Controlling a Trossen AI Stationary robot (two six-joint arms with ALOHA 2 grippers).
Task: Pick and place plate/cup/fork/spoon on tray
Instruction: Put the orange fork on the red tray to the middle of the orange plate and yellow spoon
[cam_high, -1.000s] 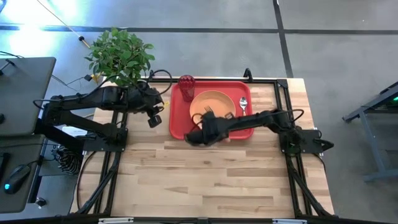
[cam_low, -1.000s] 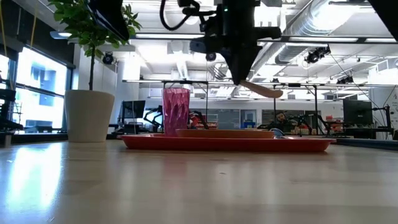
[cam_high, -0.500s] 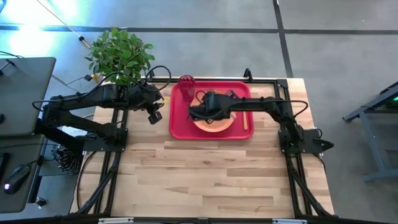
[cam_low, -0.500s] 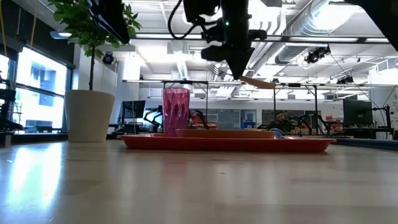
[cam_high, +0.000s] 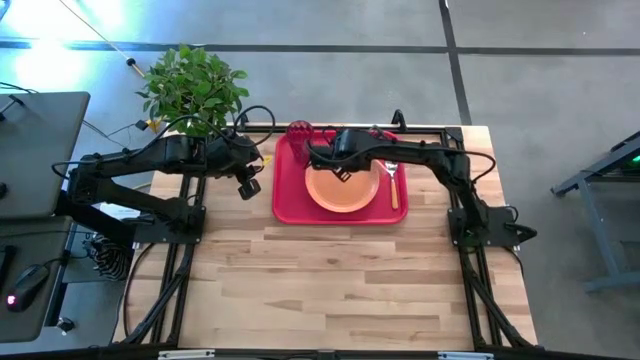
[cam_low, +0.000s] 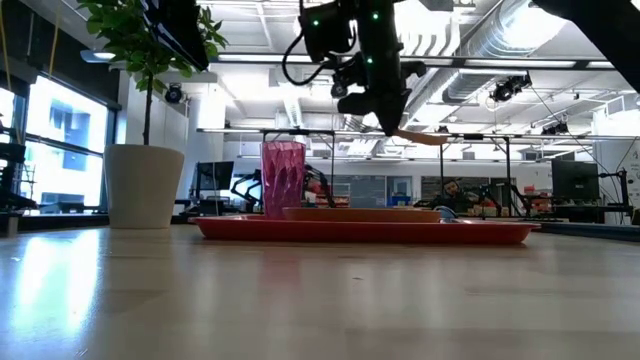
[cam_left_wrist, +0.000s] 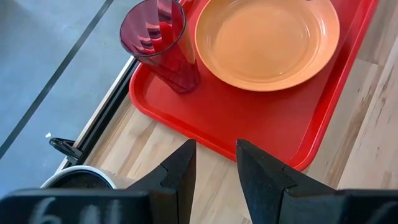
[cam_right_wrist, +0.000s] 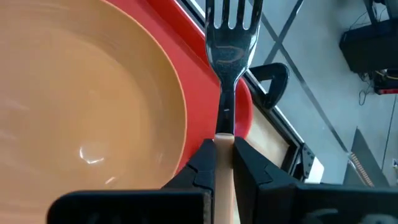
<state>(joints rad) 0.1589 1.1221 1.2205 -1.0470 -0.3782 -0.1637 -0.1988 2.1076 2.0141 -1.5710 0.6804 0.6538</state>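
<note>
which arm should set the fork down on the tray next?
Right. The right gripper is shut on the fork and hangs above the tray near the plate, so it probably needs to move clear of the plate, then lower. The left gripper is open, holds nothing, and sits off the tray's edge.

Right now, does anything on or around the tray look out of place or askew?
Nothing stands out. The cup, plate and spoon sit in the tray; the fork is gripped in the right end effector above it.
</note>
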